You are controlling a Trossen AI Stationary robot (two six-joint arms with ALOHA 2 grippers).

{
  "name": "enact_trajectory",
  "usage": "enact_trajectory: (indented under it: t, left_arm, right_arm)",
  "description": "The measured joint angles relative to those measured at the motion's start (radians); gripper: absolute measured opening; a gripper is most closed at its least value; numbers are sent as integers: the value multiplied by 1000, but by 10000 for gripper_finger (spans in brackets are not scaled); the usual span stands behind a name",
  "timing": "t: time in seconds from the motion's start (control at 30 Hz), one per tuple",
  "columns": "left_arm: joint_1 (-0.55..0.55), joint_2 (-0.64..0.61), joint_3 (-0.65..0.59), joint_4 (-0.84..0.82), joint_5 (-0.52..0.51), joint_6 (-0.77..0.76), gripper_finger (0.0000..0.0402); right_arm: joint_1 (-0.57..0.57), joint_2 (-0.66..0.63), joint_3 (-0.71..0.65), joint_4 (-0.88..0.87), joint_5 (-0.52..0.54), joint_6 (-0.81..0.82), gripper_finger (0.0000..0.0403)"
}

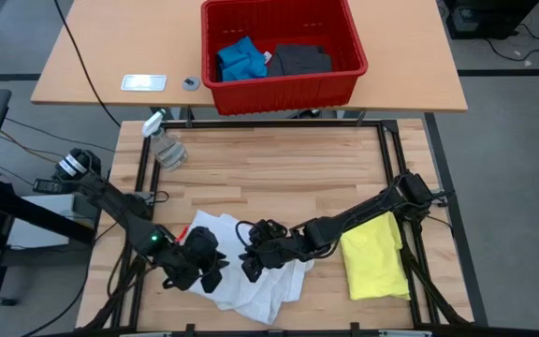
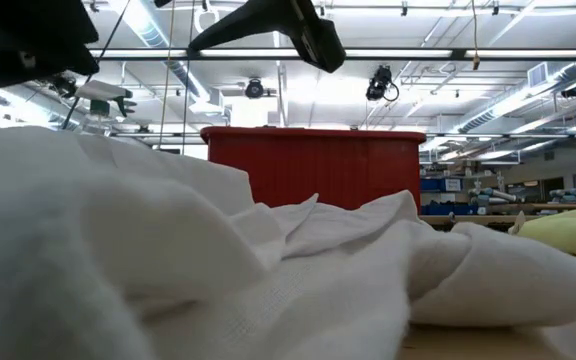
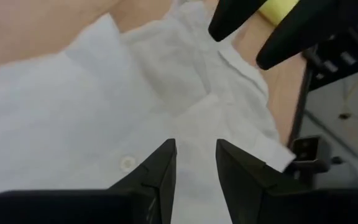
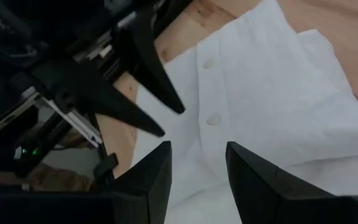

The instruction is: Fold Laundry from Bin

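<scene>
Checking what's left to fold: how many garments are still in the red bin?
2 visible: a blue piece on the bin's left side, a dark grey piece beside it on the right. More could lie hidden underneath.

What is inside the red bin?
Looking down into the red bin, you can see a blue piece and a dark grey piece lying side by side. Anything underneath them is covered, so it cannot be seen.

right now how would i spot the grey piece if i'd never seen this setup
Find the red bin on the tan table behind the workbench. Two cloths lie inside: the grey piece is the dark one, to the right of the blue piece.
</scene>
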Motion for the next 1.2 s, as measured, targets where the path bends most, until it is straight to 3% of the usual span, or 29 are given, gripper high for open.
enact_trajectory:
  t: [0.23,0.53,0.63,1.0,1.1,1.2]
  left_arm:
    - [31,7,-19,-103,62,49,117]
    - [96,-127,-243,142,128,69,117]
    - [112,-168,-278,137,129,69,117]
    - [117,-158,-297,116,132,10,117]
    - [130,-161,-297,41,142,-18,117]
    - [133,-167,-297,-33,174,-52,117]
  right_arm:
    - [-28,2,-19,7,-33,-11,158]
    - [-46,2,-26,19,-49,-39,158]
    - [-58,2,-26,19,-74,-63,158]
    - [-82,2,-26,9,-239,-357,158]
    - [-83,2,-26,-2,-212,-325,153]
    - [-83,-1,-51,-46,-132,-190,142]
